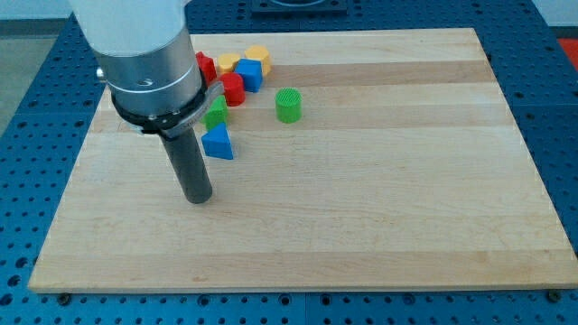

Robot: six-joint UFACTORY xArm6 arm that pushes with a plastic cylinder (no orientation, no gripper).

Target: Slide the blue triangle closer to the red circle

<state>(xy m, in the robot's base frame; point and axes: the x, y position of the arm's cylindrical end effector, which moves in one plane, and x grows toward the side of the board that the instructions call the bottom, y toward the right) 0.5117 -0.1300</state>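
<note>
**Rod tip set down just left of the blue triangle**

Arm comes in from the view's top left, its wide grey housing standing upright over the wooden board and narrowing to a straight dark rod. My tip rests on the bare wood, below and slightly to the view's left of the blue triangle, close to it but not touching. No pincer ends this arm, only the rod, so nothing can be said to be open, closed or gripping.

The blue triangle lies on the board beside the rod's shaft. Up and to its right, the red circle sits in a tight cluster near the board's top edge, a short way from the triangle. A green block stands between them, partly hidden by the housing. Just beside the red circle is a blue cube, with two yellow blocks behind it and another red block at the housing's edge. A green cylinder stands apart to the cluster's right.
</note>
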